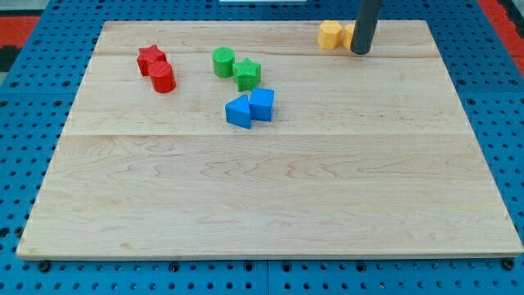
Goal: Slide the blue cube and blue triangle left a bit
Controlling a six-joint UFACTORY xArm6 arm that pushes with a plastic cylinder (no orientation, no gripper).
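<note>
My tip [360, 52] is the lower end of a straight, smooth dark rod and rests on the pale wooden board [270, 197] near the view's top right. The rod carries no fingers, so there is nothing to report as apart, together or clamped.

Just beside my tip, on its view-left side, sit two yellow blocks: a yellow block with a faceted outline [330, 35], and a second yellow block [349, 34] that the rod partly hides (its shape cannot be made out).

The blue cube [262, 104] and the blue triangle [238, 111] lie well apart from my tip, toward the view's left and bottom of it. They touch, with the triangle on the cube's view-left side.

Farther to the view's left of my tip are a green cylinder [223, 62] touching a green star [247, 74], then a red star [151, 58] touching a red cylinder [162, 78].

The board shows lengthwise grain and plank seams. It lies on a blue perforated surface [33, 115].
</note>
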